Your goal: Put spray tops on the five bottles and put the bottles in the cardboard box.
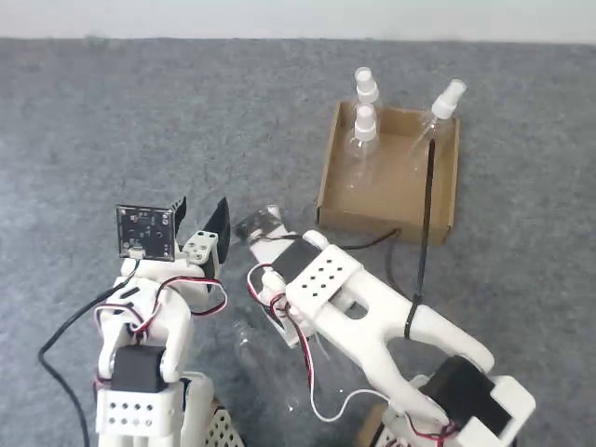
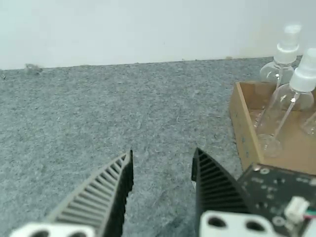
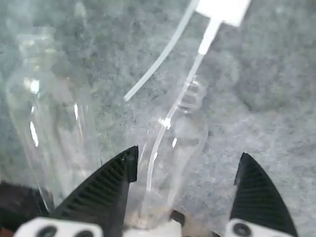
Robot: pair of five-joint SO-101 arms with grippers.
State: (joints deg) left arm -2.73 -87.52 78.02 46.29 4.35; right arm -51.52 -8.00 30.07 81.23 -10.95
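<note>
The high view looks steeply down from behind both arms, across the grey bench (image 1: 140, 121) to the cardboard box (image 1: 384, 222). The left wrist view sits low and faces along the bench past its own fingers (image 2: 106, 190) toward the wall (image 2: 148, 29), with the same box (image 2: 244, 128) at its edge. The right wrist view looks down from close between its fingers (image 3: 106, 187) at two clear bottles (image 3: 44, 123) on the bench.

You have no text, label or number to read here: the cardboard box (image 1: 368, 220), the bottles (image 1: 362, 149) and the circuit board (image 1: 146, 231) carry nothing you could make out
</note>
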